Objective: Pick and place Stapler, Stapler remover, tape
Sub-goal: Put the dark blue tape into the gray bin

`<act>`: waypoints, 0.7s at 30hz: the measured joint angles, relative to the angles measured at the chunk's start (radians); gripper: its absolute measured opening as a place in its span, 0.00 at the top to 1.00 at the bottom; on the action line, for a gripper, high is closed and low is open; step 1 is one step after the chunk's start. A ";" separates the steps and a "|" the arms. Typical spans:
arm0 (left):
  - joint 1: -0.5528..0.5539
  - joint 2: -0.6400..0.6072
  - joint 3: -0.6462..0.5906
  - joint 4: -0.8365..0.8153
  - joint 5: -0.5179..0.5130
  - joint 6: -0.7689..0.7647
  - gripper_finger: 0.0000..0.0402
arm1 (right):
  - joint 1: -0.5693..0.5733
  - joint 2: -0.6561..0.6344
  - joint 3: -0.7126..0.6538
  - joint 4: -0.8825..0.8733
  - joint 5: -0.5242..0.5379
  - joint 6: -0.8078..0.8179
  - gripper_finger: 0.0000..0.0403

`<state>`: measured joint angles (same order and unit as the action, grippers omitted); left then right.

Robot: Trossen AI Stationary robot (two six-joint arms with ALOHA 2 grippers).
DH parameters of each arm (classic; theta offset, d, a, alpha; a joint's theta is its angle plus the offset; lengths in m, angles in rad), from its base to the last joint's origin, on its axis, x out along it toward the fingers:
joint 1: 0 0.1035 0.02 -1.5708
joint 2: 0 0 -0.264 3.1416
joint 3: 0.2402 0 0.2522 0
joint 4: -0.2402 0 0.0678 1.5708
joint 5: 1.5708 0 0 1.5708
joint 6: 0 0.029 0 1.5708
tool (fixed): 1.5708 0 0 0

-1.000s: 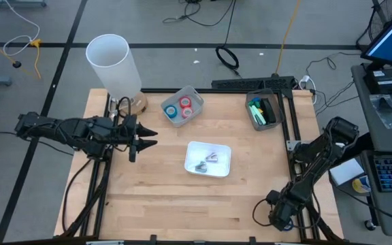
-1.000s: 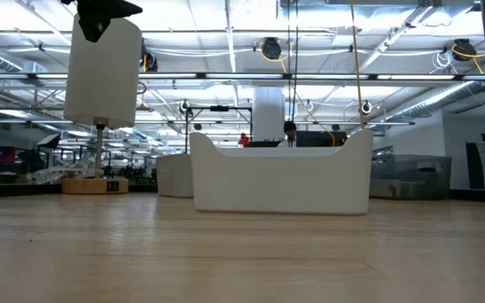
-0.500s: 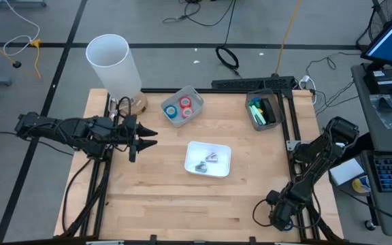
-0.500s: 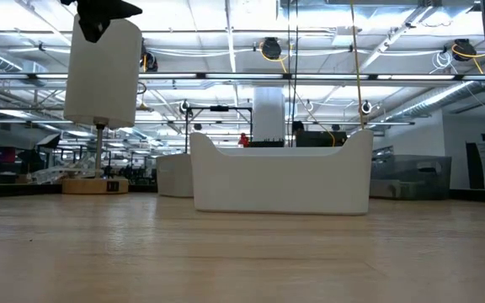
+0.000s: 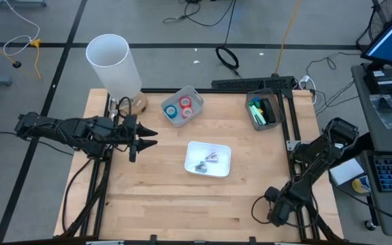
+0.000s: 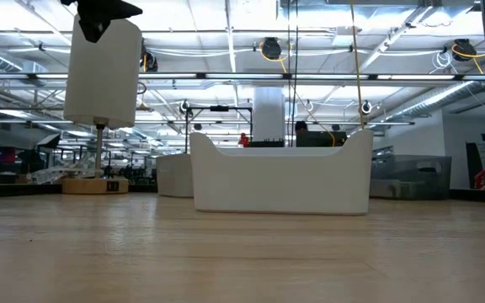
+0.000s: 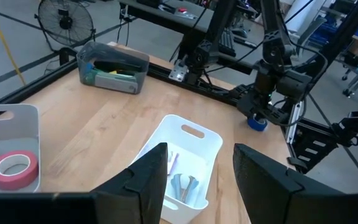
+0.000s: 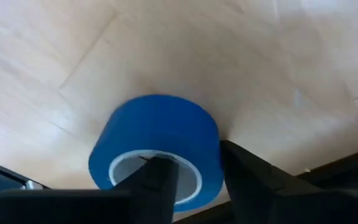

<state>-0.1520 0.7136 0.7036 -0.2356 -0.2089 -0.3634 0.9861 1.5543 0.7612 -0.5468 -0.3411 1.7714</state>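
A blue tape roll [image 8: 157, 134] lies flat on the wooden table, hole up, at the near right corner; from the left wrist it shows as the blue roll [image 7: 257, 122]. My right gripper [image 8: 192, 155] [image 5: 275, 207] points steeply down and is closing on it. Red and blue tape rolls [image 5: 182, 107] sit in a grey bin at the back. A white tray [image 5: 208, 158] in the middle holds small metal pieces [image 7: 184, 185]. My left gripper [image 5: 150, 138] [image 7: 197, 155] hovers open above the table's left side, aimed at the tray. My right gripper has the blue roll's wall [image 8: 197, 171] between its two fingers, one finger [image 8: 154, 180] in the pale core and the other finger [image 8: 247, 174] against the outer side. The fingers come from above, slanting down. The roll's underside lies on the table.
A tall white cylinder [image 5: 114, 61] stands on a wooden base at the back left. A grey bin [image 5: 263, 111] with green and black items sits at the back right. Black frame rails [image 5: 295, 146] run along the table's right edge. Bare wood [image 5: 175, 201] spans the near half.
My right gripper has tipped slightly at the near right corner, staying over the same spot. My left arm has kept still.
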 joint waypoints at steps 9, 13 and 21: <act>0.000 0.000 0.000 0.014 -0.001 -0.012 0.55 | -0.039 -0.039 -0.004 -0.009 0.012 0.002 0.92; 0.000 0.001 0.000 0.067 -0.001 -0.040 0.55 | -0.097 -0.129 -0.005 0.004 0.209 0.009 0.92; 0.000 0.035 0.001 0.220 -0.001 -0.069 0.55 | -0.298 -0.371 -0.003 0.139 0.704 -0.142 0.92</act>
<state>-0.1520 0.7487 0.7045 -0.0151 -0.2098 -0.4320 0.6883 1.1833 0.7582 -0.4081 0.3626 1.6293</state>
